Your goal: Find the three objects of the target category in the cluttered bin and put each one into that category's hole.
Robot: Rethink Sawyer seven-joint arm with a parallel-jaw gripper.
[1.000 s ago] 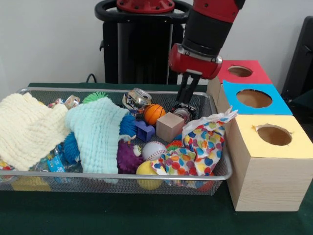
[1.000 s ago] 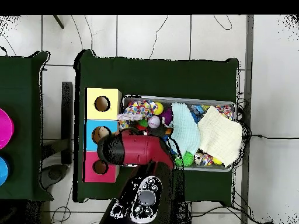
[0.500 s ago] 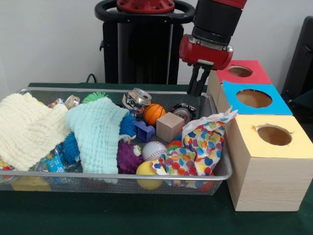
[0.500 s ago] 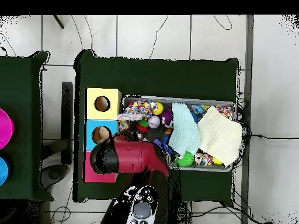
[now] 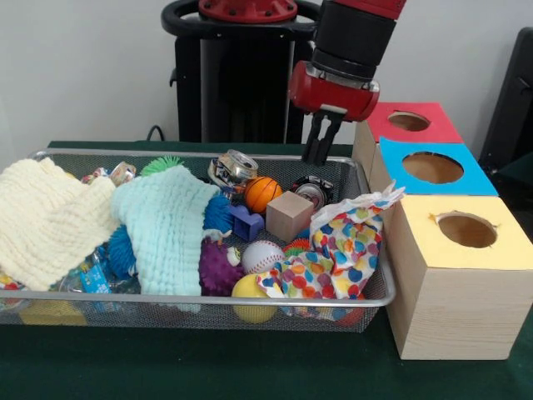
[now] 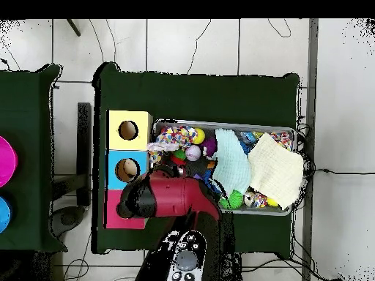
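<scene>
Guessing the snag: the polka-dot cloth (image 5: 346, 250) at lower right of the bin (image 5: 379, 287) could drag along with anything lifted. Mid-frame, wooden block (image 5: 289, 215) and basketball (image 5: 262, 193) crowd the tin (image 5: 310, 191). Above it, the gripper (image 5: 319, 148) hangs empty, fingers nearly pressed together.

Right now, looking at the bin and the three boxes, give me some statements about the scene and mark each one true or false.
1. The pincer holds the basketball. False: it hangs above the bin's far edge with nothing visible in it.
2. The yellow box stands nearest the camera in the front view. True.
3. The wooden cube sits on the blue box. False: it lies in the bin.
4. A mint cloth drapes over the clutter. True.
</scene>
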